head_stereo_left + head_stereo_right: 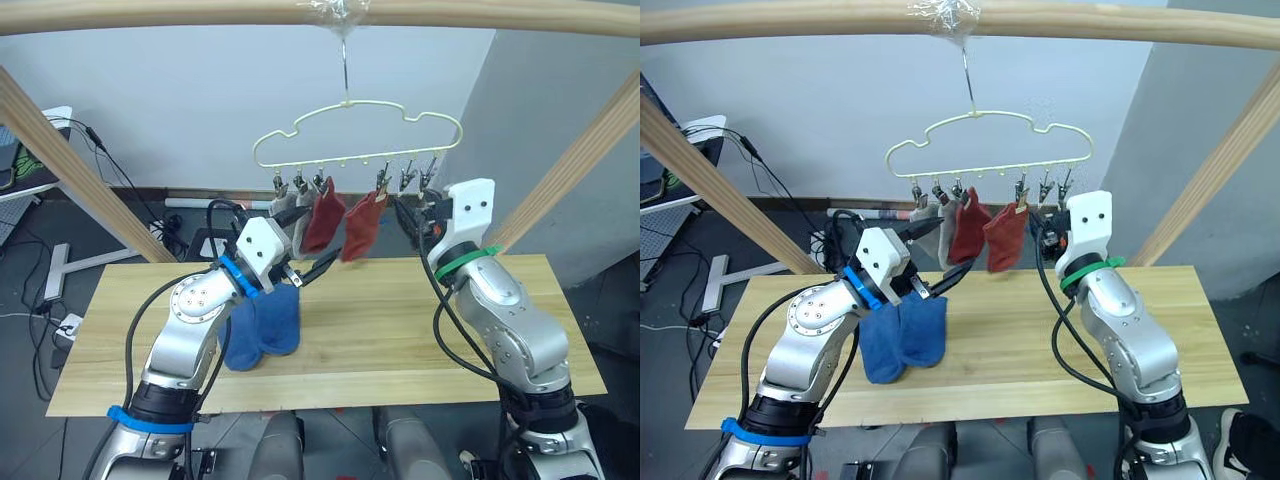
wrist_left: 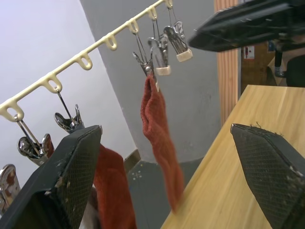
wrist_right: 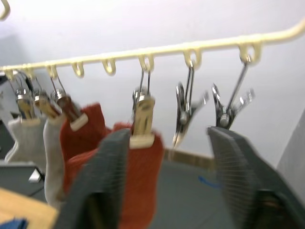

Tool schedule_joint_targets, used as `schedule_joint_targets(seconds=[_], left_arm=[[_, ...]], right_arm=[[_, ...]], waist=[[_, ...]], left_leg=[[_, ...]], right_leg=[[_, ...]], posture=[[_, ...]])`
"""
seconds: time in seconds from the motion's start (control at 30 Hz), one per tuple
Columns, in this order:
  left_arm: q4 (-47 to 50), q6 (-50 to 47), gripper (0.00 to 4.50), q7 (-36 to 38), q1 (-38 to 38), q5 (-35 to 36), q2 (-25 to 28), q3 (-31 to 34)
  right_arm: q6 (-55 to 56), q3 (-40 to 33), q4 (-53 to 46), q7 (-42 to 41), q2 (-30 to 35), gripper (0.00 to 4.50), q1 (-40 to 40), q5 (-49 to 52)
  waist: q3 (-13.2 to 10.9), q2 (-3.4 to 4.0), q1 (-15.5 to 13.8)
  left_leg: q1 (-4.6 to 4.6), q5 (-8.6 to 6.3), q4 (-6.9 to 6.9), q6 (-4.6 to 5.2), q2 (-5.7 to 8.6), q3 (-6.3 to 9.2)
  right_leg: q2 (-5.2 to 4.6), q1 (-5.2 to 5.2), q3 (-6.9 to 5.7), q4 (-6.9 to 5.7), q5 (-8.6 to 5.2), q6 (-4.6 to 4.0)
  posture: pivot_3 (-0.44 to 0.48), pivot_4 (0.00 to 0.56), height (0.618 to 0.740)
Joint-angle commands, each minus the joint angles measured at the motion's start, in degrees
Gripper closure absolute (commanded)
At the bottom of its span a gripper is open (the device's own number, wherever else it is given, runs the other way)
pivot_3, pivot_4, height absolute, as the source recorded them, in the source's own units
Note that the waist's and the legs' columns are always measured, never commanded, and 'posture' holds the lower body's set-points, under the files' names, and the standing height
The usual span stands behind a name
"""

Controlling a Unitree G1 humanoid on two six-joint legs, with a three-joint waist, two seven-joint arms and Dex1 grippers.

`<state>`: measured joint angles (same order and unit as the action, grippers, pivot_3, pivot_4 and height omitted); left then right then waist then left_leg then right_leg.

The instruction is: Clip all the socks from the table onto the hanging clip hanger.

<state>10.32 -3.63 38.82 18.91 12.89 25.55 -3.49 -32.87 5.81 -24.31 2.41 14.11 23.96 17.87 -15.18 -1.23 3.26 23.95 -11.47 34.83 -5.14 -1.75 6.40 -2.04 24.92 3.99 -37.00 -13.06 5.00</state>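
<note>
The pale yellow clip hanger (image 1: 350,125) hangs from the top pole. Two grey socks (image 1: 290,215) and two rust-red socks (image 1: 323,222) (image 1: 362,226) hang from its clips. The two clips at its right end (image 1: 418,175) (image 3: 228,107) hold nothing. Two blue socks (image 1: 262,325) lie side by side on the table (image 1: 400,330), under my left arm. My left gripper (image 1: 318,268) is open and empty above the blue socks, pointing at the red socks (image 2: 162,143). My right gripper (image 1: 412,218) is open just right of the right-hand red sock (image 3: 143,186), below the free clips.
A round wooden pole (image 1: 200,15) crosses overhead, with slanted poles at the left (image 1: 70,170) and right (image 1: 580,170). Cables and a white stand (image 1: 60,270) lie on the floor behind the table's left end. The right half of the tabletop is bare wood.
</note>
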Motion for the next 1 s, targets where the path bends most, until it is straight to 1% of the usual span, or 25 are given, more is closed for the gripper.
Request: schedule_joint_targets(seconds=[0.03,0.17,0.57,0.77,1.0], left_arm=[[3.2,-0.4,0.0,-0.8,0.2,0.1,0.4,1.2],[4.4,-1.1,0.0,-1.2,-0.3,0.0,0.2,1.0],[6.4,-2.4,0.0,-1.1,-0.2,0.4,0.8,1.8],[7.1,-3.9,0.0,-1.4,1.6,1.1,0.7,2.0],[8.9,-6.5,0.0,-1.4,3.7,2.7,0.6,2.2]], right_arm=[[3.8,0.1,2.3,-0.3,-1.6,2.52,1.6,-3.7],[6.0,-0.7,5.4,-0.7,-3.6,2.52,2.6,-6.0],[10.8,-2.6,15.3,-1.0,-6.3,2.52,7.1,-11.6],[13.8,-3.0,21.1,-1.3,-7.1,2.52,10.7,-14.0],[14.9,-3.2,23.2,-2.7,-8.6,2.52,13.0,-13.8]], waist=[[0.0,0.0,-0.2],[0.0,0.01,-0.5],[0.0,0.01,-0.7],[0.0,0.01,-0.8],[0.0,0.01,-1.0]], left_leg=[[0.0,0.0,-0.01,0.0,0.0,0.01],[0.0,0.0,-0.01,0.0,0.0,0.0],[0.0,0.0,0.0,0.0,-0.01,-0.01],[-0.01,0.0,0.0,0.0,-0.01,-0.01],[-0.01,0.0,-0.01,0.0,-0.01,-0.01]], right_leg=[[0.0,0.01,-0.01,0.0,0.0,-0.01],[0.0,0.01,0.0,-0.01,0.0,-0.01],[0.0,0.03,0.01,-0.06,0.01,-0.02],[0.0,0.03,0.01,-0.07,0.11,-0.17],[0.0,0.03,0.0,-0.08,0.15,-0.25]], posture=[[0.053,0.248,0.74],[0.059,0.25,0.74],[0.081,0.25,0.74],[0.081,0.25,0.74],[0.092,0.248,0.74]])
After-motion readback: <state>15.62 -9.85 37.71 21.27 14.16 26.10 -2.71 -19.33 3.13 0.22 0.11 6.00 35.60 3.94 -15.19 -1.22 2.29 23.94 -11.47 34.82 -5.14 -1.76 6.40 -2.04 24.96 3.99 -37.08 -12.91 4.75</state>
